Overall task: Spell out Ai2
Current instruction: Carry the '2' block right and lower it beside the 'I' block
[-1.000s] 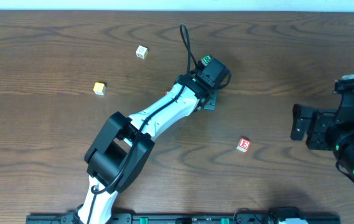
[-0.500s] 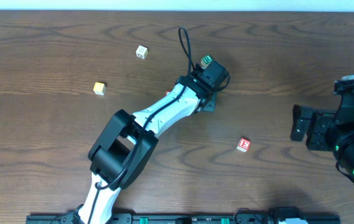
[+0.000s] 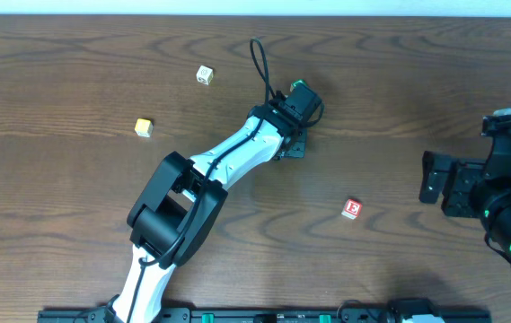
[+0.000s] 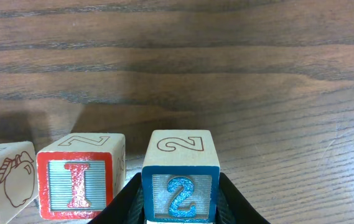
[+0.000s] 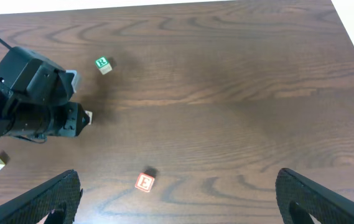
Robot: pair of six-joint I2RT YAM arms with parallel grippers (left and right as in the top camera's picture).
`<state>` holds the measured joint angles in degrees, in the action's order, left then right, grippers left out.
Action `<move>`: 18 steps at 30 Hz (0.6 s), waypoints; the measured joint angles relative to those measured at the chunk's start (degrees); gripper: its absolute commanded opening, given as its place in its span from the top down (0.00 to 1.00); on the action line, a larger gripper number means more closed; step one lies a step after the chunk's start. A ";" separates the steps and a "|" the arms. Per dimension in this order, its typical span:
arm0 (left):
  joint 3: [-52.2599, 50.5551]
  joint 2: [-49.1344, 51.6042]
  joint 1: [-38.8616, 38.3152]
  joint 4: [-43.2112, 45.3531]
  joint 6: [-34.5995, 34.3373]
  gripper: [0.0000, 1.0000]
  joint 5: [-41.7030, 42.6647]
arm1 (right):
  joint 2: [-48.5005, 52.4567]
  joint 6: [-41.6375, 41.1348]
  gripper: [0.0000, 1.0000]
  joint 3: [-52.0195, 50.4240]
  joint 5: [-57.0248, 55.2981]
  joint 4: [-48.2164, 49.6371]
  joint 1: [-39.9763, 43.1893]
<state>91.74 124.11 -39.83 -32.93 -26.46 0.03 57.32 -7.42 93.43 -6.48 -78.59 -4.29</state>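
Note:
In the left wrist view my left gripper [image 4: 178,208] is shut on a wooden block with a blue 2 [image 4: 178,180]. To its left, across a small gap, stands a block with a red I [image 4: 77,180]. A block with a red apple picture [image 4: 5,183] stands at the far left edge. In the overhead view the left gripper [image 3: 293,144] is at the table's middle back, and its wrist hides these blocks. My right gripper [image 3: 435,175] is open and empty at the table's right side, well apart from the blocks.
A green block [image 5: 102,64] lies just beyond the left wrist. A red E block [image 3: 352,208] lies right of centre. A yellow block [image 3: 143,127] and a white block [image 3: 204,75] lie at the back left. The left arm [image 3: 228,161] crosses the middle diagonally.
The left wrist has shifted slightly up and to the left in the overhead view and now covers most of the green block. The right arm has not moved.

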 measured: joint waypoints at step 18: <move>0.02 0.00 0.00 0.15 0.96 0.63 0.02 | 0.00 0.00 0.01 0.00 0.00 0.09 0.00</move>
<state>91.77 124.11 -39.83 -32.77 -25.50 0.05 57.32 -7.42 93.43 -6.48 -78.50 -4.29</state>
